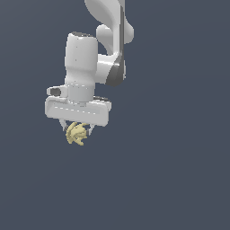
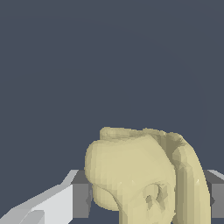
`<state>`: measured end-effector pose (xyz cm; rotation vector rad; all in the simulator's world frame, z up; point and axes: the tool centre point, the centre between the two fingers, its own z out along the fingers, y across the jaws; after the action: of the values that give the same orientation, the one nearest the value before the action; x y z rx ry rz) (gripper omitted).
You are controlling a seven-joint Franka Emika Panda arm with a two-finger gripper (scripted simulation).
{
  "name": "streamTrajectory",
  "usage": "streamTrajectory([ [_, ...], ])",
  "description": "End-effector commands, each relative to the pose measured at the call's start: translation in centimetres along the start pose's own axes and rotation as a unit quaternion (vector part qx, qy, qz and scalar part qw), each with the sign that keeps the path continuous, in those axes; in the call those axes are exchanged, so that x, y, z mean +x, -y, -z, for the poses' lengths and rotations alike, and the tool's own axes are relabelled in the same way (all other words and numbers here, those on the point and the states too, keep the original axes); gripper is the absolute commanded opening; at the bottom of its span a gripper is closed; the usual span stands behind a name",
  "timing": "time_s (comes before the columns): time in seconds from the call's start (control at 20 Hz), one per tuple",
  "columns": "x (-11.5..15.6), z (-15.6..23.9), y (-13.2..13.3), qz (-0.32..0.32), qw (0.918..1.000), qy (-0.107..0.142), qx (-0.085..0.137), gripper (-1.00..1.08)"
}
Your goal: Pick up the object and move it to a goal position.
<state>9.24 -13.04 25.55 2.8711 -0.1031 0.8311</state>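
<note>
My one white robot arm reaches down from the top of the exterior view against a plain dark blue-grey backdrop. No bench edge or other surface can be made out anywhere, so I cannot tell whether anything lies beneath me. No goal marker shows in either view.

My hand (image 1: 77,130) is closed around a small pale yellow-tan lumpy object (image 1: 76,134) with several pointed, finger-like lobes, much like a bunch of bananas. The object sits between my two short fingers, directly below the wide white palm block, with its lobes poking out below the fingertips. It is narrower than my hand.

In the wrist view the same object (image 2: 140,175) fills the lower middle of the picture, a rounded bulge with curved ridges running down one side. A grey finger pad (image 2: 81,194) presses against one flank, and a sliver of the other pad shows at the opposite flank, so both sides appear to be touching.

I judge the object to be light and stiff. Its bumpy, curved surface gives my flat pads little even contact, so it could twist or slip if I swing quickly. The thick rounded body is the safest place to hold, not the thin lobe tips. Carrying it slowly and keeping the squeeze firm seems wise.
</note>
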Motion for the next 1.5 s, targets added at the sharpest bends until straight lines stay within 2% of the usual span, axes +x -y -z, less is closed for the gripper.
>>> streamTrajectory([
  [0.0,3.5,3.2,-2.1,-0.018,0.9984,-0.052,-0.016,-1.00],
  [0.25,8.1,9.3,-5.5,-0.047,0.9888,-0.135,-0.044,-1.00],
  [0.55,10.5,14.3,-7.9,-0.068,0.9766,-0.194,-0.064,-1.00],
  [0.95,11.8,18.1,-9.5,-0.082,0.9652,-0.235,-0.080,-1.00],
  [1.45,12.3,19.9,-10.2,-0.088,0.9590,-0.254,-0.089,-1.00],
])
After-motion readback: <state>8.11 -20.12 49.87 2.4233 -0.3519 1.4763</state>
